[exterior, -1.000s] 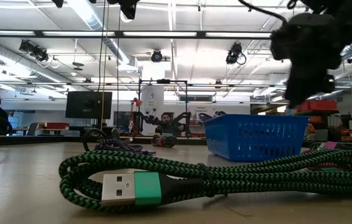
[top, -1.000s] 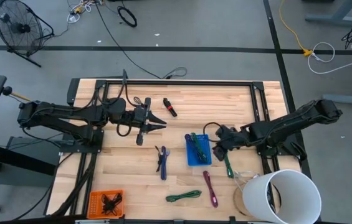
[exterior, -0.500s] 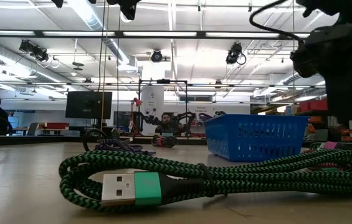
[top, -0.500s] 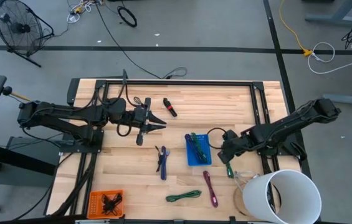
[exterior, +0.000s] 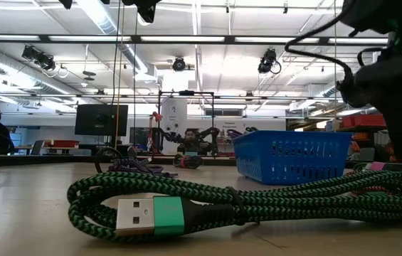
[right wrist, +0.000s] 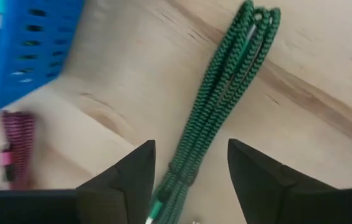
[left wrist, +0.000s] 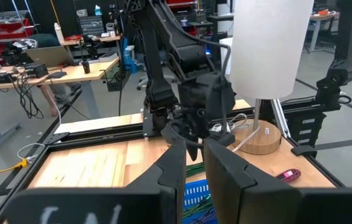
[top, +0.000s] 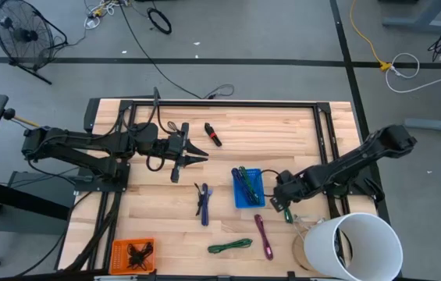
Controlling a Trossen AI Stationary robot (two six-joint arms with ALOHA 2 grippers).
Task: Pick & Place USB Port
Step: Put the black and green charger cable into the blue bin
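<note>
USB cable under the right tool: a green braided cable (right wrist: 225, 99) is seen folded in a bundle on the wood, lying lengthwise between the two dark fingers (right wrist: 123, 180); in the high view it (top: 286, 212) lies just at 3 o'clock of the blue basket.
Right tool: the right tool (top: 276, 201) is held low over that green cable, just at 3 o'clock of the basket; its fingers are spread apart on either side of the cable and nothing is gripped.
Blue basket: the blue basket (top: 238, 200) stands near the worktop's middle, with green cable (top: 245, 181) inside it.
Other cables: a second green cable (top: 229, 247) is coiled at 6 o'clock of the basket and fills the foreground of the low view (exterior: 243, 203), its USB plug (exterior: 135, 215) facing the camera; a pink cable (top: 263, 236) lies beside it at 3 o'clock; a dark blue cable (top: 203, 203) lies at 9 o'clock of the basket.
Left tool: the left tool (top: 198, 157) waits over the worktop at 10 o'clock of the basket; its fingers (left wrist: 176, 168) are parted by a narrow gap and hold nothing.
Worktop: the wooden worktop (top: 282, 129) also carries a small orange tray (top: 120, 248) at its 7 o'clock corner and a white cylinder (top: 357, 246) at its 5 o'clock corner.
</note>
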